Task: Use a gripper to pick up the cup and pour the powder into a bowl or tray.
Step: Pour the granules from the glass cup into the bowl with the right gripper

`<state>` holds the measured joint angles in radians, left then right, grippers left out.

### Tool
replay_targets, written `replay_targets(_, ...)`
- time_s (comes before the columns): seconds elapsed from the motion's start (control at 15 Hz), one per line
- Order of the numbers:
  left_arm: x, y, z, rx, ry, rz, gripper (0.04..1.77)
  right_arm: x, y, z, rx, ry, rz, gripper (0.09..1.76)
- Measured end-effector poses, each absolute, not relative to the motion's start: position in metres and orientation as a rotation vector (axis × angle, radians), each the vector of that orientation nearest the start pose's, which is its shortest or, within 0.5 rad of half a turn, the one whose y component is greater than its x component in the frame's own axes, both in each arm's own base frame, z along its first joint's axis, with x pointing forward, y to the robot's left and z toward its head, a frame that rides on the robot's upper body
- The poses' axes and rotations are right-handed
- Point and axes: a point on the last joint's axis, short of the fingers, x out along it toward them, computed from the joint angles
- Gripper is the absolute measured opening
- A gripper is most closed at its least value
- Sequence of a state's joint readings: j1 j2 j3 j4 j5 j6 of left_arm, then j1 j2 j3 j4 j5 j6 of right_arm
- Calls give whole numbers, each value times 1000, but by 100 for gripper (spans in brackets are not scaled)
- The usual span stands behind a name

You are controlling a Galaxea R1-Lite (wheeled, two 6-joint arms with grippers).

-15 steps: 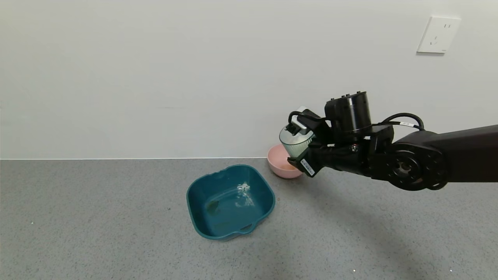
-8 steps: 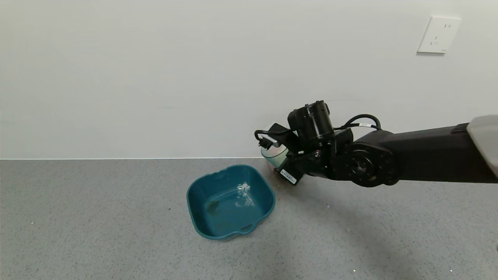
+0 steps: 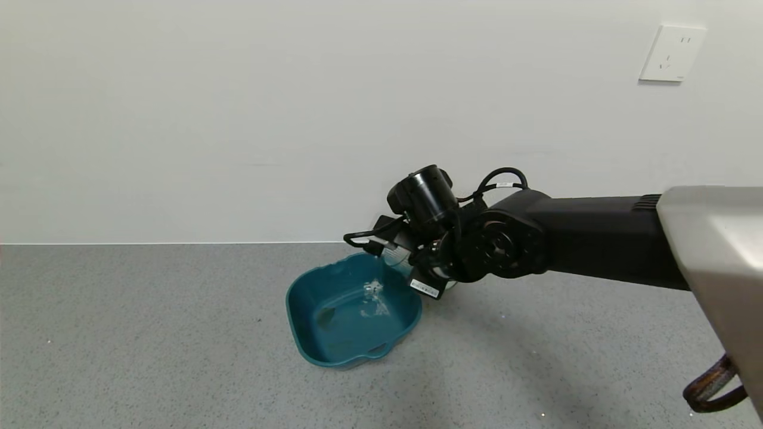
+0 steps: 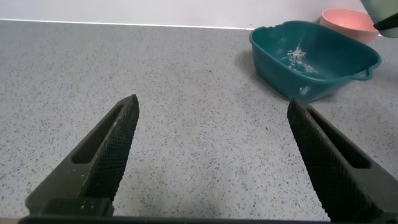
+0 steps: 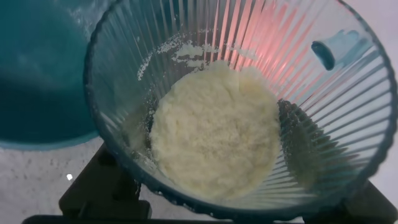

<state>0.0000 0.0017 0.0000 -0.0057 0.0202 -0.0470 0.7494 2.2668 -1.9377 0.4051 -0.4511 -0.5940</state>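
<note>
My right gripper is shut on the ribbed pale blue-green cup and holds it tilted over the far right rim of the dark teal basin. In the right wrist view the cup holds a mound of cream powder, with the basin below it. A few white specks of powder lie in the basin. My left gripper is open and empty, well above the table, with the basin farther off.
A small pink bowl stands behind the basin by the wall; in the head view my right arm hides it. The grey speckled table ends at a white wall with a socket.
My right arm has moved left and down with the cup, from above the pink bowl to over the basin's far right rim, and the cup has tipped toward the basin.
</note>
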Motion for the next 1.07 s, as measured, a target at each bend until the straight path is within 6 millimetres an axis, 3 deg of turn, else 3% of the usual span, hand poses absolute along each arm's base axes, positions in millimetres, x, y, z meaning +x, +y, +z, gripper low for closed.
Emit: replay_targets(1.07, -23, 0, 76, -47, -5, 21, 172, 349, 341, 166, -1587, 311, 300, 135)
